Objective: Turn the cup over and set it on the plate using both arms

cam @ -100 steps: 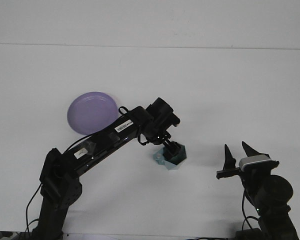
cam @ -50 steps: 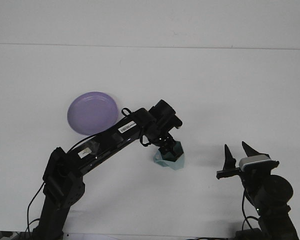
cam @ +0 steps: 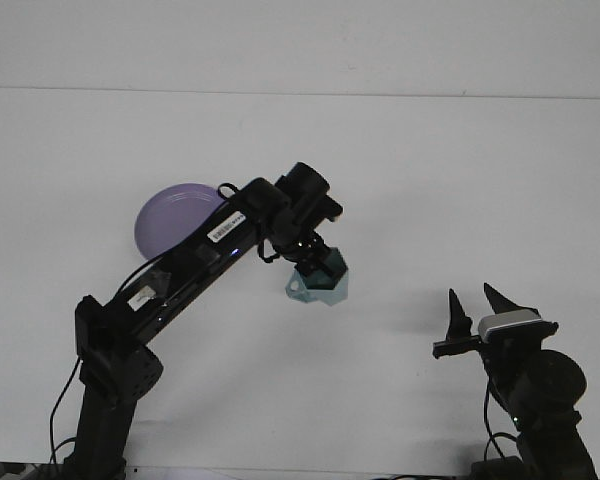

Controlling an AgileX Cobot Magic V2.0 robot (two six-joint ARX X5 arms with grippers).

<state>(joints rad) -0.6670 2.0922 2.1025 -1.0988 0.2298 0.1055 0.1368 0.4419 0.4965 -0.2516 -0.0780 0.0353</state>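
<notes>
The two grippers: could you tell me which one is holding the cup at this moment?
The left gripper, clamped on the teal cup; the right gripper stands open and empty, apart.

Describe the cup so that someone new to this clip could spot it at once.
Start at the white table and follow the left arm up to the left gripper. The cup hangs there, right of the purple plate. It is the only faceted, teal, see-through object in view.

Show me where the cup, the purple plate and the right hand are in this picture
cup (cam: pixel 320 284), front view, on its teal faceted side below the left arm's wrist.
purple plate (cam: pixel 170 220), front view, on its bare left part.
right hand (cam: pixel 477 301), front view, midway between its two dark fingertips.
</notes>
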